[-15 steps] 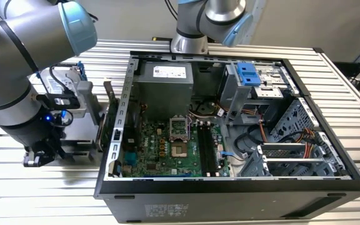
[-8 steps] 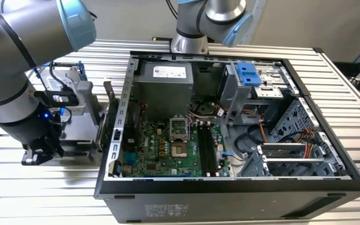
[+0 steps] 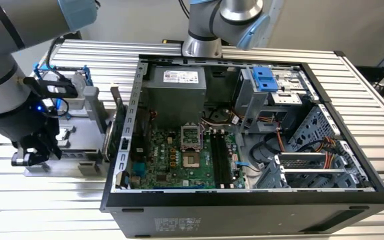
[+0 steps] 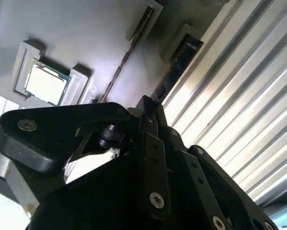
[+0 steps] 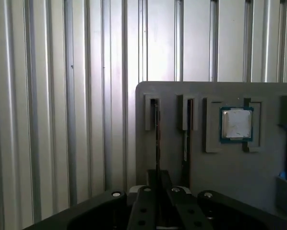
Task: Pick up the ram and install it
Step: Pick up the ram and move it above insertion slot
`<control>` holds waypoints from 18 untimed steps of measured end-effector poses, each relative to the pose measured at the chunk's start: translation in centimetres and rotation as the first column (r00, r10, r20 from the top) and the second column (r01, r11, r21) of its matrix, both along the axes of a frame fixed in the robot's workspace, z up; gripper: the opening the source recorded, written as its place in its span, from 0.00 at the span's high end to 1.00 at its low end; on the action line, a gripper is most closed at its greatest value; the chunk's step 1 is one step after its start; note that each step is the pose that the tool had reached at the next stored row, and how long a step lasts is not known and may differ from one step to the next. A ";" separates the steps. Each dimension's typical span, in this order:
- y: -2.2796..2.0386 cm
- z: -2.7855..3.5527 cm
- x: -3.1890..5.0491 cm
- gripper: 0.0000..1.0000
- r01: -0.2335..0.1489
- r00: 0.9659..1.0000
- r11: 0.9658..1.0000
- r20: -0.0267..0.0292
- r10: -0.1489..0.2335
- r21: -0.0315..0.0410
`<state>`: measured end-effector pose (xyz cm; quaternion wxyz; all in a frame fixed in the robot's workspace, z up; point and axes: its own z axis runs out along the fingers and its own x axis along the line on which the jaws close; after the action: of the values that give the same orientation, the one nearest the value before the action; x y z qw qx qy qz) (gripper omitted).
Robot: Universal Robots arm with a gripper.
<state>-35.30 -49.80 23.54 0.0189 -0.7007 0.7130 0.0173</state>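
- Right at the gripper (image 5: pixel 158 175): it's closed up narrow, and the ram (image 5: pixel 156 136) runs edge-on straight into the middle of it. Looks to me like it's pinched on that stick.
- The ram is standing on edge above its narrow slot in the grey tray (image 5: pixel 172 93), the slot closest to the tray's edge. As far as I can see it's already lifted out.
- One slot over from the gripper there's a second stick (image 5: pixel 186 129) of the same sort, sitting in its own slot with nothing touching it.
- A bit past that, a processor chip (image 5: pixel 236 123) lies flat in a square recess.
- Farther out on the same tray there's a blue-framed drive (image 3: pixel 68 87).
- The tray sits on a ribbed metal table (image 5: pixel 62 96).
- Well apart from the gripper is the open PC case (image 3: pixel 245 199), with the motherboard (image 3: pixel 172 155) inside. Its long slots (image 3: pixel 219 160) look empty to me.
- My read: the grab is done. Carrying and seating the ram are left.
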 end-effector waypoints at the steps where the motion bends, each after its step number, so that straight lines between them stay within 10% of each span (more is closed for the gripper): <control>1: 0.00 0.45 0.00 1.00 0.000 1.000 1.000 0.000 0.000 0.000; 18: 0.11 7.60 0.01 1.00 0.000 1.000 1.000 0.000 0.000 0.003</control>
<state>-35.30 -49.69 31.14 0.0198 -0.7007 0.7129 0.0182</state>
